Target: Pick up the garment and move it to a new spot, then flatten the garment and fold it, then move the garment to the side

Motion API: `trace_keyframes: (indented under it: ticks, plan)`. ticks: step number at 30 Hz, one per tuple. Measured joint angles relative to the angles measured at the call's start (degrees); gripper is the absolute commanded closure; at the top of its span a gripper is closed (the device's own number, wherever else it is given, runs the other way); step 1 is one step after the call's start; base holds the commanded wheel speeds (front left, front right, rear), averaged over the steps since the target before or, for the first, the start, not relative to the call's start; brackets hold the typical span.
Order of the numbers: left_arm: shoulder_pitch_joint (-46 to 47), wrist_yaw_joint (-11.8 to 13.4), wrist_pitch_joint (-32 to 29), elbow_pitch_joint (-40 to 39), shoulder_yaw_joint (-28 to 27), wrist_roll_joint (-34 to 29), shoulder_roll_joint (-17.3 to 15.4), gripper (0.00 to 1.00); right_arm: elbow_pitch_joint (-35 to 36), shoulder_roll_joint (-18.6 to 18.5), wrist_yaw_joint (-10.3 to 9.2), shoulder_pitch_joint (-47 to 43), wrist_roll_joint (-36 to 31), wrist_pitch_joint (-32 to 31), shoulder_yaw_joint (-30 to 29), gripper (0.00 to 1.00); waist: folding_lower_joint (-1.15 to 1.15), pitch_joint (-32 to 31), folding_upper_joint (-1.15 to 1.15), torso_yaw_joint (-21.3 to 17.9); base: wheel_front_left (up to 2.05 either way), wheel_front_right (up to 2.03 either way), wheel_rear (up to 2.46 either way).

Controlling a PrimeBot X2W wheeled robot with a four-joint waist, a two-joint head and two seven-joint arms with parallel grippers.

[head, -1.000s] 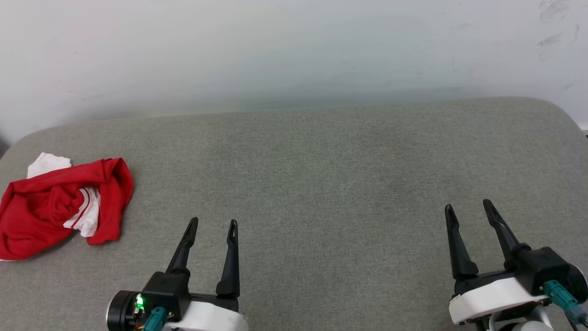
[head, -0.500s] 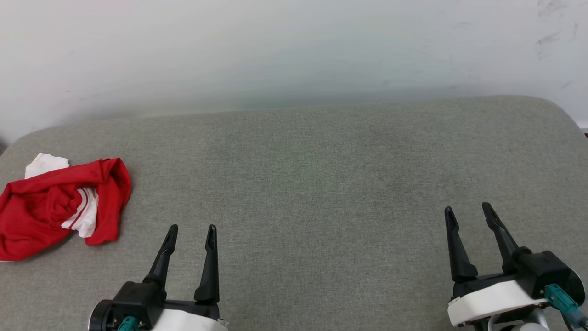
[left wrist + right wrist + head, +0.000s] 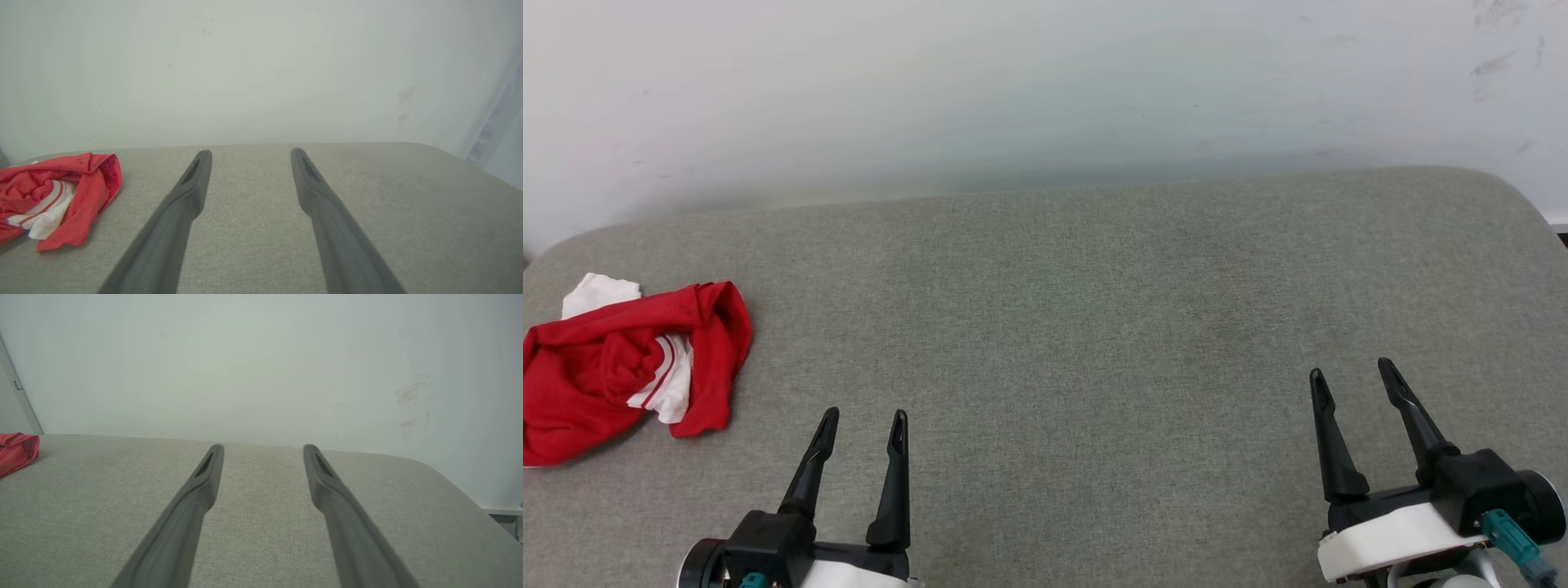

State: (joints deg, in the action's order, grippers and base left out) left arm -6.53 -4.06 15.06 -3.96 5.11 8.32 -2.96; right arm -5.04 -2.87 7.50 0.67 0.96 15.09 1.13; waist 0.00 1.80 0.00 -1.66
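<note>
Left gripper point(image 3: 863, 414) edges leftward toward the crumpled shirt point(image 3: 621, 367).
Its fingers point(image 3: 894, 482) and the right gripper's point(image 3: 1352, 371) gape wide, empty; every step remains.

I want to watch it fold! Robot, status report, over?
Left gripper open, empty. Right gripper open, empty. Garment crumpled, far left on grey surface, untouched. No obstacle seen between.

You have no text, label or number to read here; the crumpled garment point(image 3: 596, 384) shows no legible print.
</note>
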Motion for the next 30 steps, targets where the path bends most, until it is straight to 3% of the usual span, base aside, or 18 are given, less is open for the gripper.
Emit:
trace_keyframes:
  ticks: [15, 30]
  plan:
    - [0.0, 0.0, 0.0, 1.5, -1.2, 1.2, 0.0, 0.0, -0.7, 0.0, 0.0, -0.9, 1.2, 0.0, 1.1, 0.0, 0.0, -0.5, 0.0, 2.4, 0.0, 0.0, 0.0]
    - [-1.4, 0.0, 0.0, 1.7, -4.9, -0.5, 0.0, 0.0, -2.3, 0.0, 0.0, -2.0, 3.6, 0.0, 4.7, 0.0, 0.0, -1.8, 0.0, 13.2, 0.0, 0.0, 0.0]
